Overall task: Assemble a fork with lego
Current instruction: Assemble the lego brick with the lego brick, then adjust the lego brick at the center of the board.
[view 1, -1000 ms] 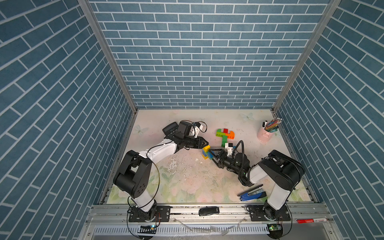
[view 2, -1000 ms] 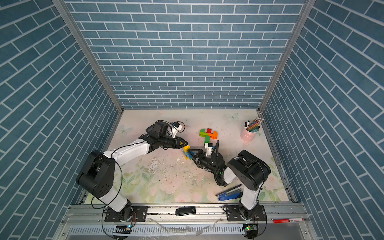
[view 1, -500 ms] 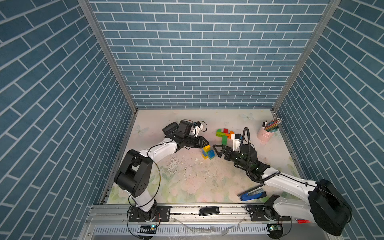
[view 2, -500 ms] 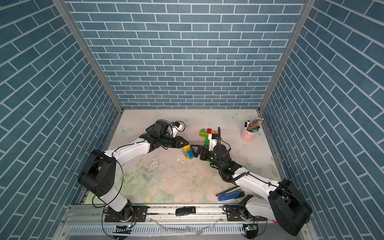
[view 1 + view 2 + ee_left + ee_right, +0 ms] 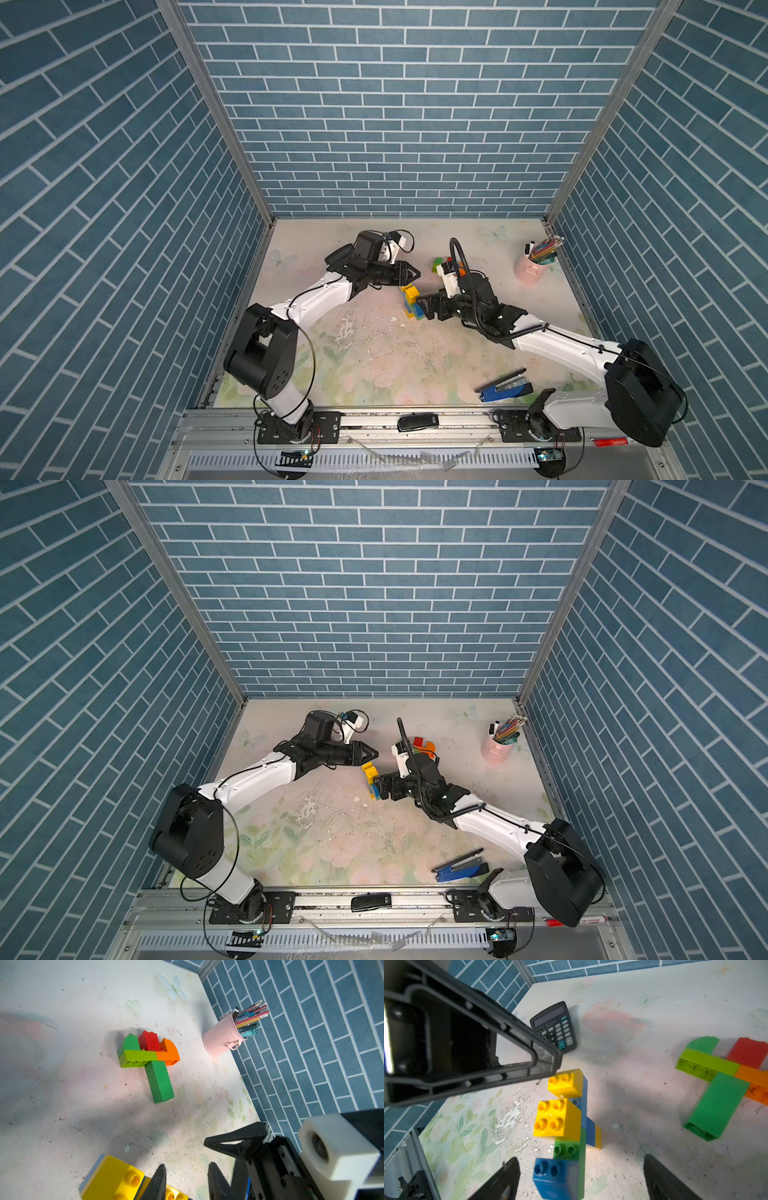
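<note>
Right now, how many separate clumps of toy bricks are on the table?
2. The yellow, blue and green clump lies between the left hand and the right hand; the green, red and orange clump lies farther back, toward the pink cup. The arms may hide loose bricks.

Bare surface (image 5: 374,361) lies free in the near middle. The left pincer (image 5: 415,273) and right pincer (image 5: 423,306) crowd the yellow-blue bricks (image 5: 411,297). A stapler (image 5: 505,384) blocks the near right and a pencil cup (image 5: 528,270) the far right.

white links (image 5: 320,297) | black joints (image 5: 266,355) | black triangular left end effector (image 5: 417,273)
</note>
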`<state>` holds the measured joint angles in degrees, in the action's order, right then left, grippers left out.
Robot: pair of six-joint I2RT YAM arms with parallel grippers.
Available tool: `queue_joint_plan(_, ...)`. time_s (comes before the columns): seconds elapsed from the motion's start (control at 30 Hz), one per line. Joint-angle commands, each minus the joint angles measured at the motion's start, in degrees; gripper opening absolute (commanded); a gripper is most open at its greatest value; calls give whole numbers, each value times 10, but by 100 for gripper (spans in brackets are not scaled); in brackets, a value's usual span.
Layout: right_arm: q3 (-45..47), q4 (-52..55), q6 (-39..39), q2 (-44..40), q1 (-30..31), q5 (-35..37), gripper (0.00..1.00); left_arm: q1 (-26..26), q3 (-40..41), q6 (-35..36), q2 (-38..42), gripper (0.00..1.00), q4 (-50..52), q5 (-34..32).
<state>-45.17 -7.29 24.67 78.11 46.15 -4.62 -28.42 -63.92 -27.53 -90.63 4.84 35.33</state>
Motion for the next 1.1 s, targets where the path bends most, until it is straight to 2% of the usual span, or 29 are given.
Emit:
queue_joint_plan(0.0, -52, 57, -27, 35, 27, 51, 88, 19, 48, 0, 65, 36, 7, -70)
queue_joint_plan(0.1, -100, 119, -20, 76, 41, 89, 79, 41, 109, -10, 114, 37, 3, -106)
queue_joint_plan(0.2, -134, 158, -20, 108, 42, 97, 73, 47, 160, -9, 155, 38, 5, -133)
queue_joint_plan(0.4, -178, 184, -29, 145, 42, 85, 58, 46, 229, -17, 175, 38, -13, -121)
queue_joint_plan(0.6, -199, 198, -31, 161, 40, 84, 37, 44, 259, -13, 174, 38, -20, -112)
queue_joint_plan(0.8, -193, 192, -29, 147, 32, 63, 23, 36, 258, 0, 159, 38, -17, -97)
queue_joint_plan(0.9, -169, 166, -29, 124, -3, -18, 19, 25, 261, 5, 157, 39, -14, -90)
queue_joint_plan(0.97, -161, 153, -34, 115, -44, -130, 18, 20, 270, 5, 159, 42, -14, -90)
queue_joint_plan(1.07, -190, 188, -65, 133, -102, -317, 17, 16, 290, 1, 171, 48, -21, -89)
